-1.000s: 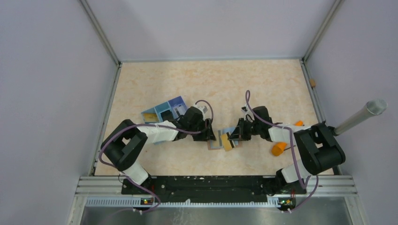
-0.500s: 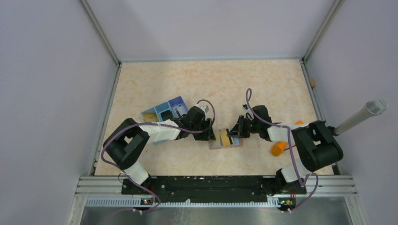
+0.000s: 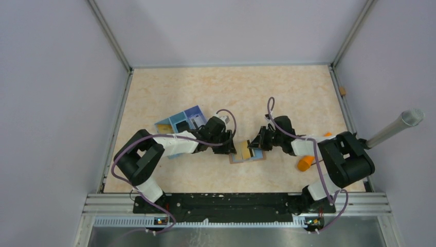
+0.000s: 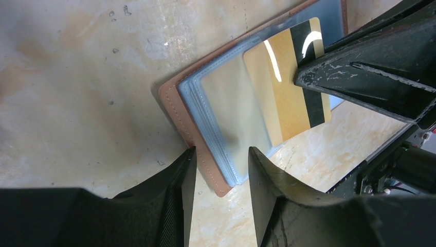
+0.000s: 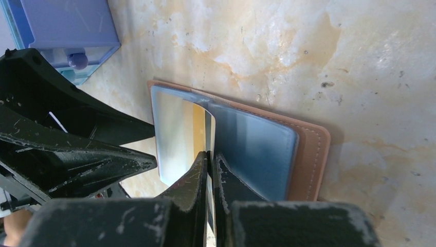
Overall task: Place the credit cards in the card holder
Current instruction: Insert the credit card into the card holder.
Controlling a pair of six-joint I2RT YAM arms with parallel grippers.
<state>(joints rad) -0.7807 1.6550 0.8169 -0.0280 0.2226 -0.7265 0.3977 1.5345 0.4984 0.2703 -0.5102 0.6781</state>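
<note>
Card holder (image 4: 175, 110) lies open; right claw (image 5: 211, 154) clamps gold card (image 4: 288, 87) over it, left claw (image 4: 218, 154) apart astride its corner

credit card (image 4: 288, 87) on card holder (image 4: 173, 101)

Table (image 3: 231, 92): beige marbled top; faint orange-brown stains and small dark specks show in the wrist views; metal rails run along the left, far and right edges.

Card holder (image 3: 255, 157): lies open and flat on the surface, about mid-width, nearer the near edge than the far one; brown stitched cover is down against the table; clear plastic sleeves face up.

Blue box (image 3: 180, 122): divided into compartments; sits on the surface left of the card holder, apart from it; partly hidden from above.

Orange object (image 3: 305, 163): on the surface right of the card holder, well apart from it, near the right rail; shape partly hidden.
</note>
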